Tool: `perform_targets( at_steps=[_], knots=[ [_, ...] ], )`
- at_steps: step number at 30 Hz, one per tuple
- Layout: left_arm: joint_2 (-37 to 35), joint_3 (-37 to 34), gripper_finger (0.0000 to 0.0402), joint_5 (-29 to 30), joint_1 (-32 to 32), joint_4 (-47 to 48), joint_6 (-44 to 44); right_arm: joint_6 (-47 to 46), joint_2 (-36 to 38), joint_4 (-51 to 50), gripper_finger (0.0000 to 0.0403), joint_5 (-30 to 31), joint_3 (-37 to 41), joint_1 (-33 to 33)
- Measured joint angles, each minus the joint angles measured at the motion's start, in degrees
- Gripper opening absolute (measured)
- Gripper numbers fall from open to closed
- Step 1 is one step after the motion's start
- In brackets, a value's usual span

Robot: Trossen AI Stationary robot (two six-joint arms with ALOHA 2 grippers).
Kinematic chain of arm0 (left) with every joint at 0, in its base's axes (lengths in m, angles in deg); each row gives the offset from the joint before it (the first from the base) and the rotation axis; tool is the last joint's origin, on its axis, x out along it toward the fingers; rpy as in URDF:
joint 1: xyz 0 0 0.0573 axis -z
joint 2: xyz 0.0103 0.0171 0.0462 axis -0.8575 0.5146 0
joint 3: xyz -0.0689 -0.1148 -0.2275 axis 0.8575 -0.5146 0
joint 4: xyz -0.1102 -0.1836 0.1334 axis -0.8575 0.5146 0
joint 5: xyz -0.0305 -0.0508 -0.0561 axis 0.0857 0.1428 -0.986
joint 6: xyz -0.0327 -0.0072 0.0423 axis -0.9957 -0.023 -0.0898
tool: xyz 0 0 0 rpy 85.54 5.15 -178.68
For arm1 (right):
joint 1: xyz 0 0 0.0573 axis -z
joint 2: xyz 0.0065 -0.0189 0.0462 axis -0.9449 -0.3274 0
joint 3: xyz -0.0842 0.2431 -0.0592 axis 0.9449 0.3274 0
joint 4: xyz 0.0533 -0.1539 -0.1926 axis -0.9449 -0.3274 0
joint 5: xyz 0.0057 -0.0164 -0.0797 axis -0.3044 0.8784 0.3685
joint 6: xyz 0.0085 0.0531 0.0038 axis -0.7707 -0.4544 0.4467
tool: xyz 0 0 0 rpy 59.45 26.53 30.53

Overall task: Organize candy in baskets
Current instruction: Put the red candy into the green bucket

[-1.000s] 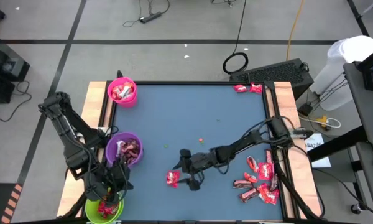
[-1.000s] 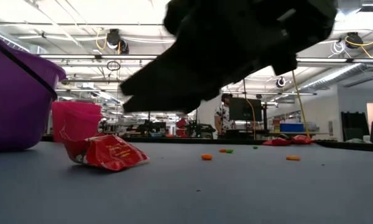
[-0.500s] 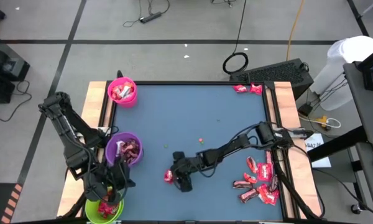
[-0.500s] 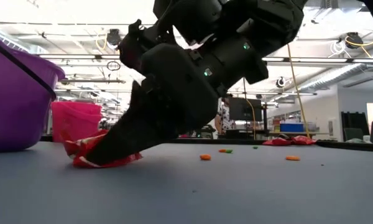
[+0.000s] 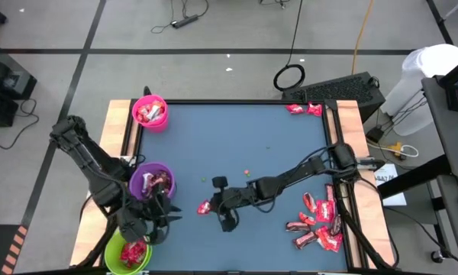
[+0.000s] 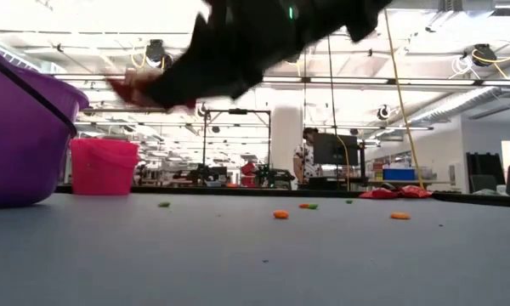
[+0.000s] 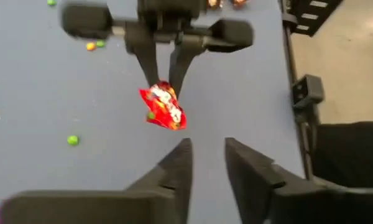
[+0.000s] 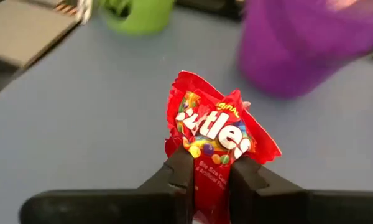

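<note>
Left gripper (image 5: 162,221) is hovering just beside the green tub (image 5: 127,254) and below the purple tub (image 5: 153,184) in the high view, fingers (image 7: 177,171) standing a little apart with nothing between them. Green tub is holding red candy, purple tub is holding dark and red pieces, pink tub (image 5: 149,111) at the far left corner of the table (image 5: 259,153) is holding red pieces too. Right gripper (image 5: 211,206) is reaching out to mid-table, near the purple tub, jaws pinching the bottom edge of a red candy pack (image 8: 214,134). In the low view the pack (image 6: 144,87) is hanging clear above the table surface, lifted in the dark fingers. Left wrist view is showing the same pack (image 7: 163,107) clamped between the right arm's two fingers. A few loose orange and green specks (image 6: 281,214) are lying on the blue surface near the middle. A pile of candy (image 5: 318,221) is sitting at the right edge near the front, and two more red pieces (image 5: 304,108) are lying at the far right corner. A person (image 6: 306,158) is standing in the room behind the table.
</note>
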Motion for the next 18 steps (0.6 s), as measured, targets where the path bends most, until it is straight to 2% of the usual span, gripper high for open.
perform_targets(
  at_steps=[2,8,13,18],
  knots=[
    [1.03,0.00,0.0136,-0.02,-1.69,-0.55,1.44,0.53,1.99,0.28,0.0057,3.03,-0.02,-0.04],
    [3.75,0.00,0.0217,0.69,-6.74,-2.89,2.67,2.65,3.47,5.97,0.0050,4.21,-0.04,-0.04],
    [5.72,0.00,0.0232,3.12,-10.42,-3.78,2.35,3.61,3.58,8.29,0.0041,4.89,-0.04,-0.04],
    [7.63,0.02,0.0233,2.04,-13.25,-4.56,2.47,3.92,3.56,8.16,0.0047,5.47,0.00,-0.36]
  ],
)
